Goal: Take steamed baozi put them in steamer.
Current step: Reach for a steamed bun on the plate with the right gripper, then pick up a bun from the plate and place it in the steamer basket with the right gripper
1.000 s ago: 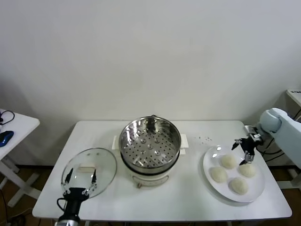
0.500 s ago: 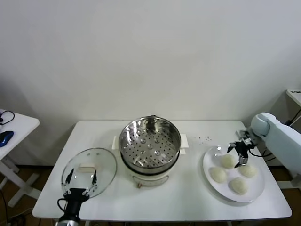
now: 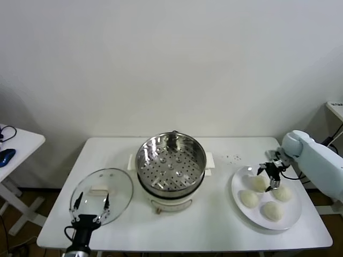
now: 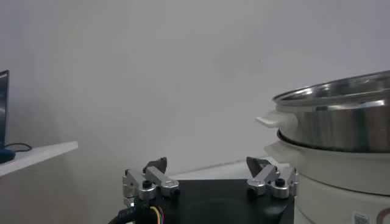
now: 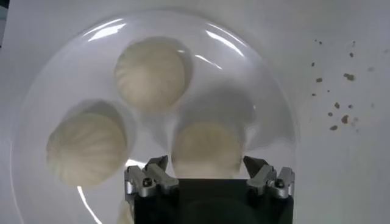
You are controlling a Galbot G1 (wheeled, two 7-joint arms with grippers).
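Observation:
Several cream-white baozi lie on a white plate (image 3: 292,217) at the table's right. My right gripper (image 3: 269,178) hangs open just over the rear baozi (image 3: 258,184). In the right wrist view that baozi (image 5: 206,148) sits between the spread fingers of the right gripper (image 5: 207,162), apart from both, with two more baozi (image 5: 150,73) (image 5: 85,149) beyond it. The steel steamer (image 3: 170,163) stands mid-table, its perforated tray bare. My left gripper (image 3: 91,203) is parked open at the front left; the left wrist view shows the left gripper (image 4: 207,164) with nothing in it and the steamer (image 4: 341,122) beside it.
A round glass lid (image 3: 115,184) with a white handle lies flat at the front left, under the left gripper. Dark crumbs (image 3: 233,158) dot the table between steamer and plate. A small side table (image 3: 24,142) with a blue mouse (image 3: 5,156) stands to the left.
My right gripper has moved left and a little lower, from the plate's far edge to just over the rear baozi. The left arm has not moved.

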